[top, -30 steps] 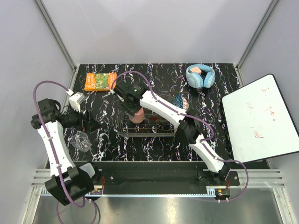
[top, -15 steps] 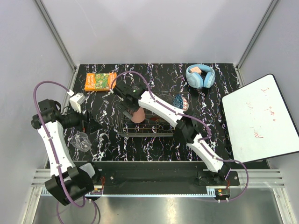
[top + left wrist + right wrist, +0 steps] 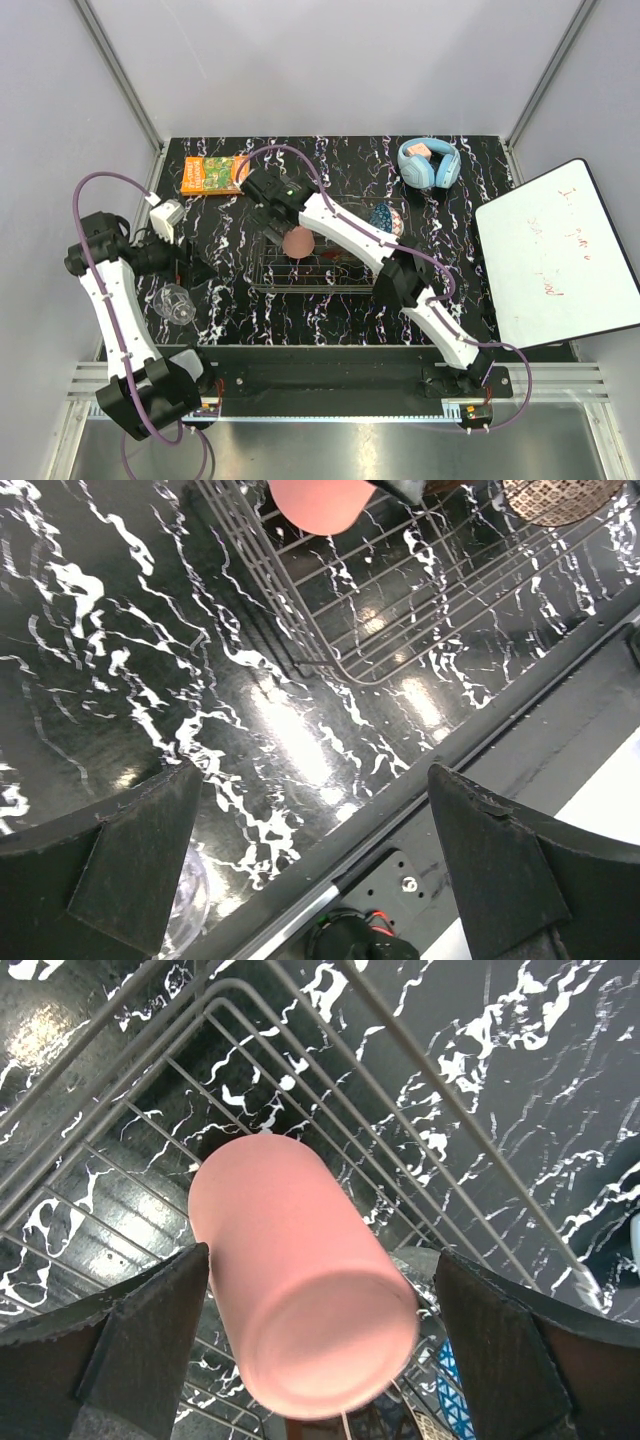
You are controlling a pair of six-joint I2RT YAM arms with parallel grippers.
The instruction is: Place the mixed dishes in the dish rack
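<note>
Marbled table (image 3: 450,215): right claw (image 3: 320,1340) now off cup (image 3: 298,242)

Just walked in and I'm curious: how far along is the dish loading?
Done: the salmon-pink cup sits in the dish rack. In hand: nothing; both arms' jaws stand open, the right ones either side of the cup. Left: at least the clear stemmed glass, on the table.

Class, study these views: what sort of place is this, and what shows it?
Likely a robotics lab test cell: left arm and right arm bolted at a black marbled table, plain grey walls, a whiteboard alongside.
</note>
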